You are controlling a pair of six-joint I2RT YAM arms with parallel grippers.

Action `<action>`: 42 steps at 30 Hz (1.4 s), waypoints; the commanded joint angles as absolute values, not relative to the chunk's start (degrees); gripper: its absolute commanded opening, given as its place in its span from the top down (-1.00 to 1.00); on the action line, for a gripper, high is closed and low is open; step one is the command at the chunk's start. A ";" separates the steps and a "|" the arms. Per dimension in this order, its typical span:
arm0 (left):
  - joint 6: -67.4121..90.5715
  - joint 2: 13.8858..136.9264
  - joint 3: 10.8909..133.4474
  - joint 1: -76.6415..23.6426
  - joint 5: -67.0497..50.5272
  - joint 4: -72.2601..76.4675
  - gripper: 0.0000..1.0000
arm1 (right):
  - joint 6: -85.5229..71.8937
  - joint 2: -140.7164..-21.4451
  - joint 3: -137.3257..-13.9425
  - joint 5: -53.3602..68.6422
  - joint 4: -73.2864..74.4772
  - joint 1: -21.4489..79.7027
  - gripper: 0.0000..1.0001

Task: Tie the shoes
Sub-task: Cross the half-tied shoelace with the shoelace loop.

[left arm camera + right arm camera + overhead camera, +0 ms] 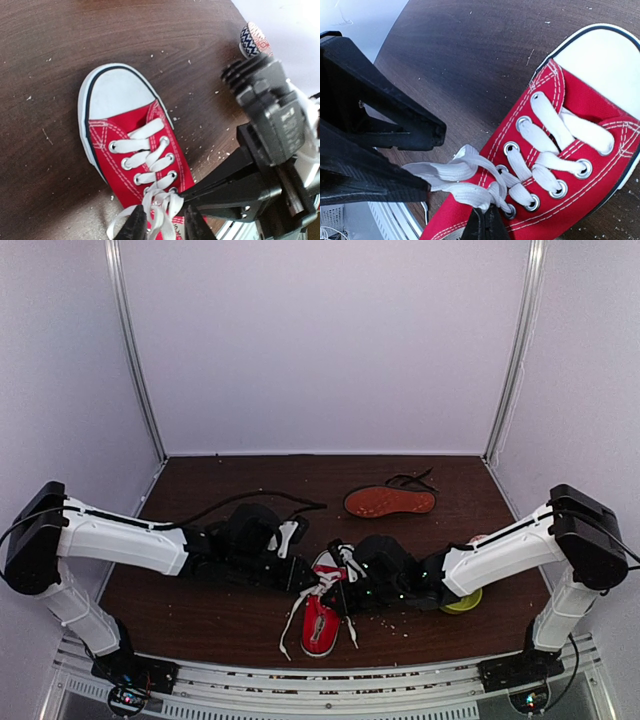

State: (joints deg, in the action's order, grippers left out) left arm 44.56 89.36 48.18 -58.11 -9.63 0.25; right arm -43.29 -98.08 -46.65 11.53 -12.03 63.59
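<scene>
red sneaker (320, 625) on the near worktop (200, 610): left end effector (165, 226) released around its white laces (450, 172), right end effector (485, 226) clenched at their crossing.

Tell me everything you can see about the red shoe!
The red sneaker looks like canvas with white stitching, a white toe cap, a white sole edge with a dark stripe, and silver eyelets. It sits sole-down on the brown table, between the two arms. Its white laces criss-cross the eyelets but are not tied, and loose ends trail onto the table. The right gripper is shut, pinching the laces near the top eyelets. A lace loop passes between the parted fingers of the left gripper.
</scene>
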 commanded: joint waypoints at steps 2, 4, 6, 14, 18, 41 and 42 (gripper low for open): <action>44.98 87.49 46.36 -57.87 -9.75 0.89 0.31 | -43.23 -98.20 -45.65 9.85 -11.27 63.37 1.00; 44.78 86.34 45.40 -58.04 -10.30 1.66 0.20 | -42.87 -97.28 -45.45 10.33 -11.60 63.39 1.00; 44.53 85.29 44.49 -58.14 -10.66 1.84 0.07 | -42.47 -96.13 -45.05 10.85 -11.85 63.39 1.00; 45.77 85.90 42.72 -58.52 -13.47 2.98 0.00 | -40.82 -92.92 -43.34 11.91 -10.74 63.54 1.00; 46.31 86.74 42.93 -58.62 -13.37 4.22 0.23 | -40.24 -92.22 -42.44 12.79 -10.44 64.13 1.00; 46.59 86.33 43.18 -58.62 -11.72 5.47 0.22 | -36.92 -94.46 -46.75 15.91 -8.09 69.24 1.00; 46.36 86.76 43.69 -58.62 -11.88 5.53 0.24 | -36.92 -94.50 -46.87 15.84 -8.06 69.26 1.00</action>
State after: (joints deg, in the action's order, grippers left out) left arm 47.05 86.35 42.28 -58.35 -12.23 2.96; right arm -37.36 -93.54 -45.30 15.59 -8.88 68.84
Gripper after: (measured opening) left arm 0.392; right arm 0.009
